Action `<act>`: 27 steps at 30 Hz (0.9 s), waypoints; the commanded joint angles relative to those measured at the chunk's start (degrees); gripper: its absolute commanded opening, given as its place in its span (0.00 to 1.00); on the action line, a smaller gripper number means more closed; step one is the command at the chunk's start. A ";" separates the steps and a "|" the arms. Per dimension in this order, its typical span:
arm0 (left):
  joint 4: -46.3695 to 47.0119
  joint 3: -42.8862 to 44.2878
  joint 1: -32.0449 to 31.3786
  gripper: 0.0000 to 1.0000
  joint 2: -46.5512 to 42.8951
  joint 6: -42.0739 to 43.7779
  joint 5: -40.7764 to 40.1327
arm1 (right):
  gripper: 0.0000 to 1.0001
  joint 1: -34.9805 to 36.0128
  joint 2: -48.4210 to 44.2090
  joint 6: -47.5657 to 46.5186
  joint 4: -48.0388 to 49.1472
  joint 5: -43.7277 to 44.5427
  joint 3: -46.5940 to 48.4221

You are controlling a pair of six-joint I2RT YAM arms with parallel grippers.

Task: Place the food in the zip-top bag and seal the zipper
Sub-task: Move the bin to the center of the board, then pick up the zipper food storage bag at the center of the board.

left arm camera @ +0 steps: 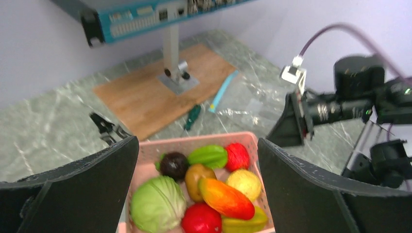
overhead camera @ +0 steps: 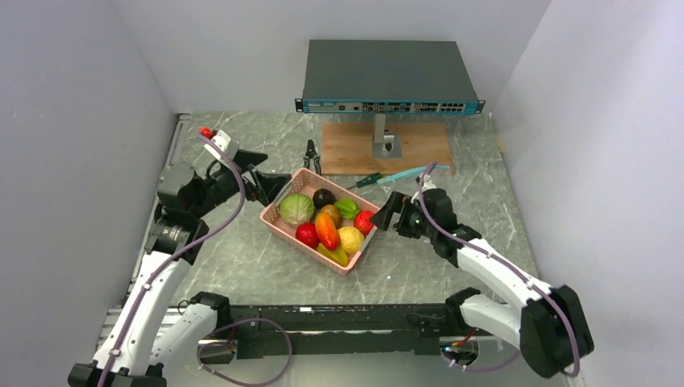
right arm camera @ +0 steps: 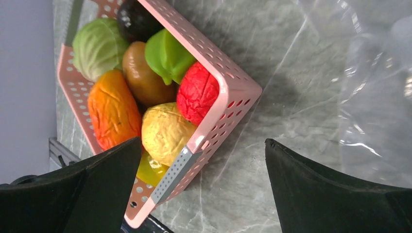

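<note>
Left gripper (overhead camera: pixel 273 171) is hovering at the basket's upper-left end and right gripper (overhead camera: pixel 385 214) at its right corner, the jaws of each standing wide apart and holding nothing. The pink basket (right arm camera: pixel 221 116) is sitting at frame centre between them, with the food (overhead camera: pixel 327 228) lying inside. Just beyond the right gripper, right of centre, the zip-top bag (right arm camera: pixel 369 77) is lying flat on the table. Its zipper (overhead camera: pixel 411 172) is running left to right along the far edge. The right arm is sitting nearer, so it is likely reaching for the bag first.
</note>
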 commanded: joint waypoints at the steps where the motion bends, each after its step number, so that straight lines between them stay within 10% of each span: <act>1: -4.47 6.66 -0.74 0.99 0.75 7.57 -5.26 | 1.00 3.88 6.70 8.32 14.88 -1.58 -1.48; 12: -4.46 -3.39 -2.73 0.99 -7.49 12.66 -18.49 | 1.00 24.95 32.41 13.79 28.27 1.99 16.45; 19: -6.16 -3.63 -6.64 0.99 -8.27 16.59 -25.11 | 1.00 26.92 32.95 4.96 6.55 19.30 26.63; 27: -5.88 -2.98 -7.06 0.99 -7.15 15.38 -21.06 | 1.00 25.86 23.84 -9.05 -24.37 63.43 26.13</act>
